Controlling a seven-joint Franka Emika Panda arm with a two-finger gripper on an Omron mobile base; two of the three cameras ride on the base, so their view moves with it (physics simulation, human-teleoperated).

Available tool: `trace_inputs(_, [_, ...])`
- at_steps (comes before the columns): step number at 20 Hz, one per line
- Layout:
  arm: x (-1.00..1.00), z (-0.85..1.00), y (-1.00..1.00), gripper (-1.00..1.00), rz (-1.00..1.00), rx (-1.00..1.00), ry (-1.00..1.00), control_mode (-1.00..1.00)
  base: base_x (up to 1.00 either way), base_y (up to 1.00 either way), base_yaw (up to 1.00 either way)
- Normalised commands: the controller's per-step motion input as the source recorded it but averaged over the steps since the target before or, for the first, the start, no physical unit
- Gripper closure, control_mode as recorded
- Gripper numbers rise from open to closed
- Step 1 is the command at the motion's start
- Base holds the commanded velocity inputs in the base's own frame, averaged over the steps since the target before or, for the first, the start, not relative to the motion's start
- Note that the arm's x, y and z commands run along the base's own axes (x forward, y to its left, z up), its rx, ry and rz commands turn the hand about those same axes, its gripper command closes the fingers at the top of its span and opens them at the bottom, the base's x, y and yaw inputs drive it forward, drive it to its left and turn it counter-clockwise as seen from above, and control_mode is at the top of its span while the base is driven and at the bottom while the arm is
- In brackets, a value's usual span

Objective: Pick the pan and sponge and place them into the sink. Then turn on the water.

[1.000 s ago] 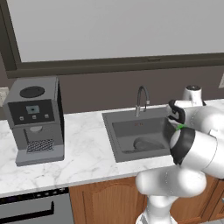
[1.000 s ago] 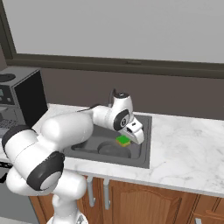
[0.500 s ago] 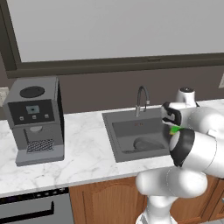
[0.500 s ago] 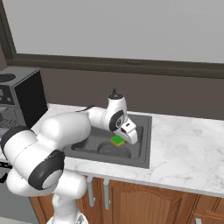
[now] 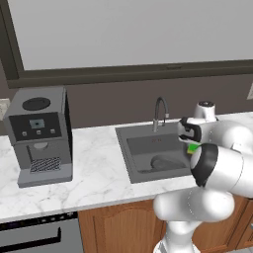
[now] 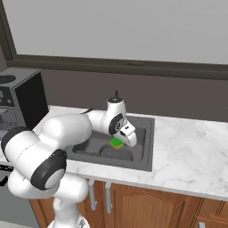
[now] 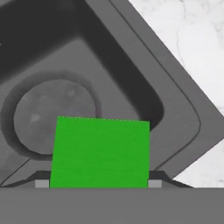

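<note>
Clearly, the gripper (image 6: 118, 143) clasped the sponge (image 7: 100, 153) between its fingers. It hung over the sink (image 6: 148, 147), above the pan (image 7: 48, 111) lying inside.

I'm taking the sink (image 5: 129, 158) as my landmark: the pan (image 5: 165, 162) is lying inside it, the faucet (image 5: 159, 111) is standing at its back rim, and the coffee machine (image 5: 40, 133) is sitting well to its left. The sponge (image 6: 117, 143) is hanging above the basin, over the pan.
</note>
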Motion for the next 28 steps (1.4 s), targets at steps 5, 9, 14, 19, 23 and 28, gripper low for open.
trace_inputs(5, [0.1, -0.14, 0.1, 1.0, 0.07, 0.0, -0.02, -1.0, 0.0, 0.0, 0.0])
trace_inputs(9, [0.1, -0.11, 0.09, 1.0, 0.07, 0.0, -0.02, -1.0, 0.0, 0.0, 0.0])
trace_inputs(14, [0.09, -0.11, 0.08, 1.0, 0.07, 0.0, -0.02, -1.0, 0.0, 0.0, 0.0])
trace_inputs(19, [0.08, -0.1, 0.09, 1.0, 0.07, 0.0, -0.03, -1.0, 0.0, 0.0, 0.0])
trace_inputs(23, [0.03, -0.1, 0.1, 1.0, 0.06, 0.0, -0.02, -1.0, 0.0, 0.0, 0.0])
trace_inputs(28, [0.04, -0.12, 0.12, 1.0, 0.06, 0.0, -0.02, -1.0, 0.0, 0.0, 0.0])
